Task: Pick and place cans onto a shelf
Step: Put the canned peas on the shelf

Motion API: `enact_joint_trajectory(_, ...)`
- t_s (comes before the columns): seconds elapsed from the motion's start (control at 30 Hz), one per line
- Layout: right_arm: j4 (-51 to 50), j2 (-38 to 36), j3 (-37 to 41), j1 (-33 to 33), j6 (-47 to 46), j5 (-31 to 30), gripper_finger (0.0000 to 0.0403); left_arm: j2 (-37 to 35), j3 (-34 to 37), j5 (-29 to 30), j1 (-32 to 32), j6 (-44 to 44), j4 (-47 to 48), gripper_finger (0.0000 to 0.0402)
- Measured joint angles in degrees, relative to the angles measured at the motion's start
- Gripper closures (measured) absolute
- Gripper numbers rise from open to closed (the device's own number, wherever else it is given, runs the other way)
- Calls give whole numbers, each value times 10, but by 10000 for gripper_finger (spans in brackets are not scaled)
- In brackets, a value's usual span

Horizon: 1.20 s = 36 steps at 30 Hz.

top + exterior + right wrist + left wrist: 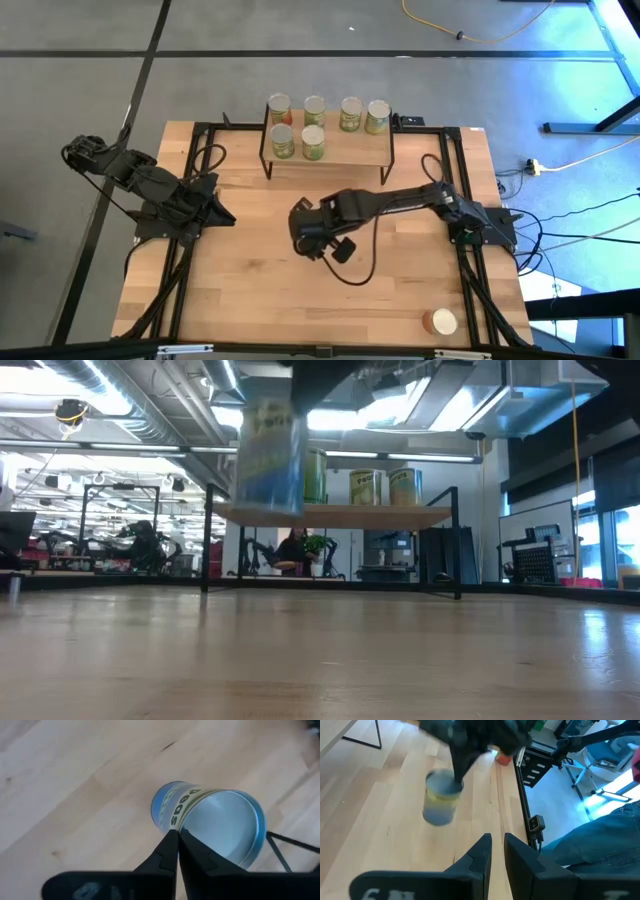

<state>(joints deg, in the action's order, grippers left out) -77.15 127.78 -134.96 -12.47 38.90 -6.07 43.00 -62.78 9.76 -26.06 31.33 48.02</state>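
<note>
Six cans (313, 120) crowd the shelf (345, 150) beyond the right gripper (176, 834), clamped on a blue can (210, 825).

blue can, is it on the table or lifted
Lifted: the blue can hangs clear above the tabletop, gripped at its rim by the right hand.

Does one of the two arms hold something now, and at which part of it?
Yes. The right tool holds a blue can by its rim, lifted above the table. The left tool holds nothing.
</note>
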Motion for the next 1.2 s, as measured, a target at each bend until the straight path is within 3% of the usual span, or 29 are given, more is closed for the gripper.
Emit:
enact_joint_trajectory(0.23,-57,-59,0,5,-65,-59,387,0,0,0,0,0,0,358)
enact_joint_trajectory(0.67,-108,-152,-1,77,-134,-97,387,0,0,0,0,0,0,358)
enact_joint_trajectory(1.03,-126,-162,0,174,-125,-98,386,0,0,17,1,0,0,358)
enact_joint_trajectory(1.2,-125,-162,0,226,-101,-42,386,0,0,18,1,0,0,358)
